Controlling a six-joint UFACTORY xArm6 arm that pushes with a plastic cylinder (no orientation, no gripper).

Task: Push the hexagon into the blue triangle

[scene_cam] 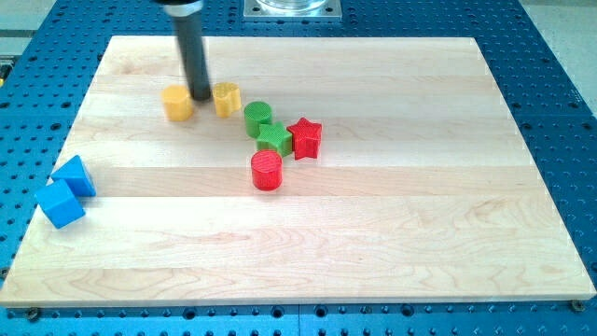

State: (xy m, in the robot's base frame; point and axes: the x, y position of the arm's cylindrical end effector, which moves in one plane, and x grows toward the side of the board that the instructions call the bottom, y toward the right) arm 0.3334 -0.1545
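Note:
The yellow hexagon (177, 103) lies at the upper left of the wooden board (392, 243). My tip (201, 96) rests on the board just to the right of the hexagon, close to or touching it, between it and a yellow heart-like block (227, 98). The blue triangle (75, 175) lies near the board's left edge, well below and to the left of the hexagon. A blue cube (61, 203) sits right below the triangle, touching it.
A green cylinder (258, 117), a green star (273, 138) and a red star (305, 138) cluster right of my tip. A red cylinder (267, 171) stands just below them. Blue perforated table surrounds the board.

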